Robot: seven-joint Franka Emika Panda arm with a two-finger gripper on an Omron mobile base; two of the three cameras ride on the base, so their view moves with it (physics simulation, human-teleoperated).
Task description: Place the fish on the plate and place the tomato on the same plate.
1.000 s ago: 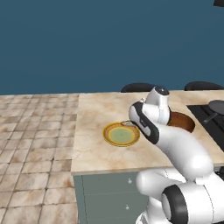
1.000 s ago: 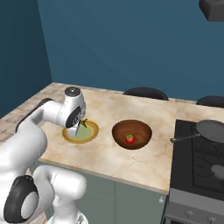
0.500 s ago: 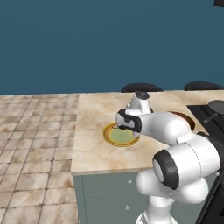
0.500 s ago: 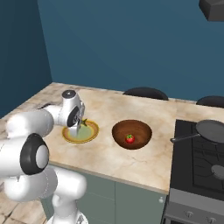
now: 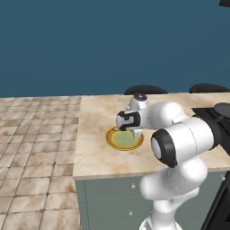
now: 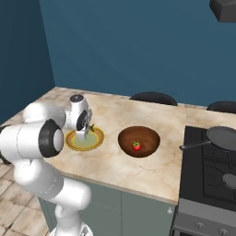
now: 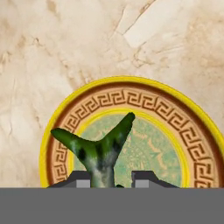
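In the hand view my gripper (image 7: 106, 180) is shut on the fish (image 7: 99, 146), whose greenish forked tail sticks out past the fingertips, just above the pale green centre of the plate (image 7: 192, 131). The left base view shows the gripper (image 5: 136, 133) pointing down over the yellow-rimmed plate (image 5: 117, 141). From the right base view the gripper (image 6: 85, 135) hangs over the plate (image 6: 73, 143), with a bit of fish (image 6: 91, 127) beside the hand. The red tomato (image 6: 137, 146) lies inside the brown wooden bowl (image 6: 126, 136), right of the plate.
A stove (image 6: 207, 170) with a dark frying pan (image 6: 221, 137) fills the counter's right end. Two dark stool tops (image 6: 153, 97) stand behind the counter. The counter's left edge (image 5: 77, 134) drops to a tiled floor.
The arm's elbow has risen and swung round, while the held fish stays at about the same height over the plate. Plate, bowl and tomato have stayed put.
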